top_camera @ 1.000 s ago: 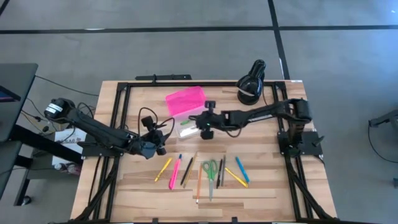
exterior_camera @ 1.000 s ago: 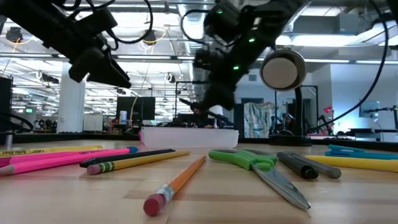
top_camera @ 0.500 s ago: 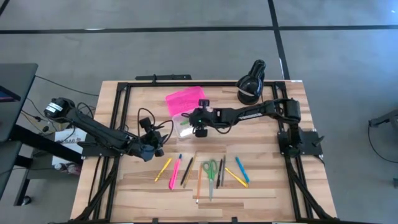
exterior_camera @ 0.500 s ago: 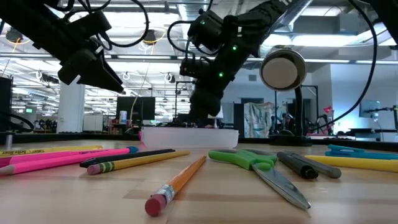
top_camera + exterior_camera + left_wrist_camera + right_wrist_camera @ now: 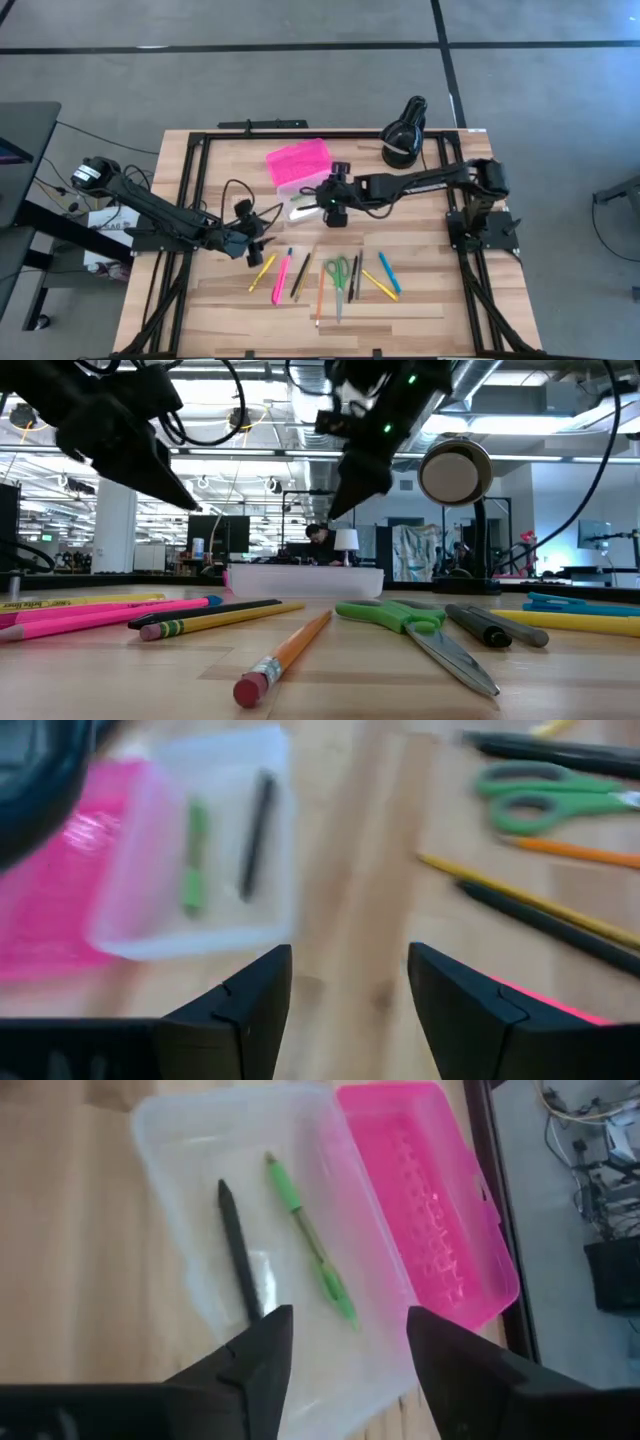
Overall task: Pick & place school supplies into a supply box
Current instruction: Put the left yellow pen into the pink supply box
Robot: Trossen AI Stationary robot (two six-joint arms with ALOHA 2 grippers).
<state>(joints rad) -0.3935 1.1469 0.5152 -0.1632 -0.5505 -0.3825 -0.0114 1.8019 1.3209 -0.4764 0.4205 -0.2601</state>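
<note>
Right hand point(image 5: 336, 203): fingers spread, nothing between them, hanging over the right end of the supply box's clear base point(image 5: 190, 1140). Wrist view looks down past the fingers point(image 5: 262, 1352) into the base, where a black pen point(image 5: 238, 1250) and a green pen point(image 5: 310, 1245) lie side by side, apart from each other. Hot pink lid point(image 5: 298, 160) lies open, joined to the base on its far side.

Left hand point(image 5: 252, 246): fingers spread, empty, well above the counter point(image 5: 420, 300) just beside the yellow pencil point(image 5: 263, 271) at the left end of the loose row.

Loose supplies lie in a row on the near half of the counter, well apart from the box: pink marker point(image 5: 280, 277), dark pencil point(image 5: 300, 275), orange pencil point(image 5: 320, 292), green-handled scissors point(image 5: 338, 272), another yellow pencil point(image 5: 378, 284), blue pen point(image 5: 388, 271).

Black rounded object with a white band point(image 5: 404, 134) sits at the far right corner.
</note>
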